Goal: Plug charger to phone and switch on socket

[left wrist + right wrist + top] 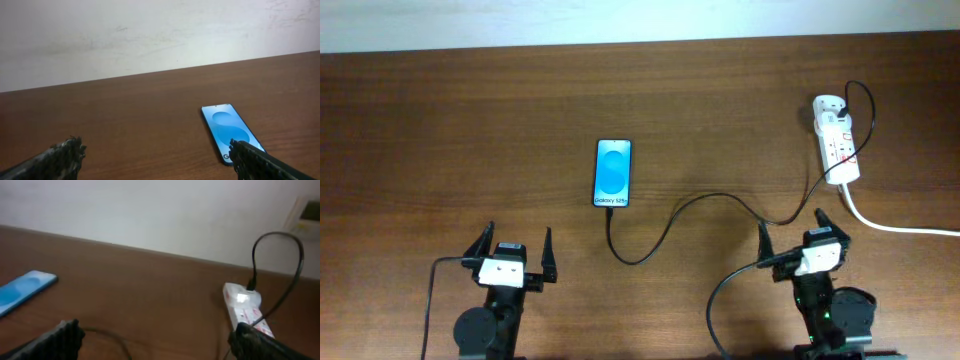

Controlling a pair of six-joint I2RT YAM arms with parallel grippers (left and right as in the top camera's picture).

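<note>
The phone (613, 172) lies flat mid-table with its blue screen lit; it also shows in the left wrist view (231, 131) and the right wrist view (24, 291). The thin black charger cable (692, 206) runs from the phone's near end, curves right and goes up to the socket (836, 139), a white power strip at the far right, also in the right wrist view (245, 308). My left gripper (512, 252) is open and empty, near the front edge below-left of the phone. My right gripper (802, 234) is open and empty, in front of the socket.
A thick white cord (900, 226) leaves the socket toward the right edge. A black arm cable (722, 295) loops by the right arm. A pale wall (150, 35) runs behind the wooden table (470, 130).
</note>
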